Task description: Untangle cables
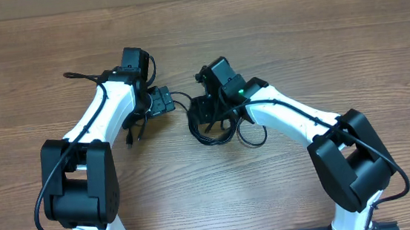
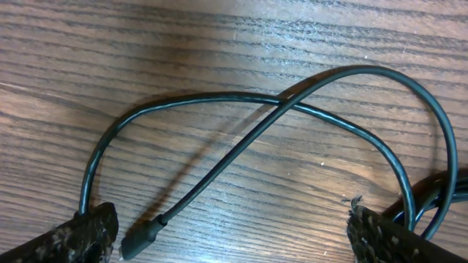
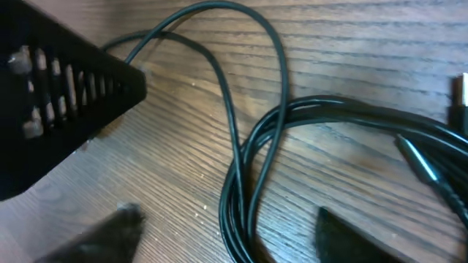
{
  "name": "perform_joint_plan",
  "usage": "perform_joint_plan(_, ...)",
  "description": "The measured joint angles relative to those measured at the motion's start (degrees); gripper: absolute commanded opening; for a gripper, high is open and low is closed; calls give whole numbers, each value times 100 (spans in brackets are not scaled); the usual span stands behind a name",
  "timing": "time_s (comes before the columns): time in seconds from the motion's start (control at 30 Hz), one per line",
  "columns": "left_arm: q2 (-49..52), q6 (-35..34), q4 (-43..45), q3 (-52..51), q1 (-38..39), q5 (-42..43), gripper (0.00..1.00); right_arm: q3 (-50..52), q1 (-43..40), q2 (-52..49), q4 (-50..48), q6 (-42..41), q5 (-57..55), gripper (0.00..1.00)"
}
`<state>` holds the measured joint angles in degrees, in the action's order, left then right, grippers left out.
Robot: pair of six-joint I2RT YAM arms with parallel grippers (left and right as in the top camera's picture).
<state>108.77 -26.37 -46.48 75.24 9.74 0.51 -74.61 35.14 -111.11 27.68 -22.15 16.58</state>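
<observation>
Inwards and low, left pincer (image 1: 162, 102) and right pincer (image 1: 206, 112) wide over cables (image 1: 215, 137).

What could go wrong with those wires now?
The cables cross, so pulling one might tighten the tangle. The right end effector hangs open over bunched strands and could grab several at once. The left end effector is close; they might bump.

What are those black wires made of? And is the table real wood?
The cables look rubber or plastic coated: smooth, slightly shiny black, bending in soft loops. The table shows brown grain lines; real wood or printed laminate, I can't tell.
</observation>
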Motion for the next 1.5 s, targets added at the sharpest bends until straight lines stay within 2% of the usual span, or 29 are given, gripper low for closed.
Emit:
perform_joint_plan(0.03,0,15,2,0,0,-4,100,0,13,0,-4,-31,-7,51)
perform_joint_plan(0.1,0,46,2,0,0,-15,100,0,13,0,22,-33,-35,42)
perform_joint_plan(0.47,0,107,13,0,0,-9,100,7,-485,-2,769,-9,-564,42)
perform_joint_plan(0.77,0,107,146,0,2,511,100,4,-505,-2,1104,-20,-638,27)
perform_joint_plan(1.03,0,105,227,-48,192,855,100,4,-505,-2,1272,-9,-704,27)
perform_joint_plan(1.13,0,76,356,-70,343,894,93,4,-505,0,1331,-7,-723,28)
perform_joint_plan(1.3,0,-55,660,-74,619,916,88,4,-509,2,1386,-7,-811,31)
perform_joint_plan(1.37,0,-68,763,-74,743,911,87,4,-509,2,1436,-7,-909,36)
perform_joint_plan(1.5,0,-199,802,-74,953,719,79,4,-511,2,1569,-9,-1145,36)
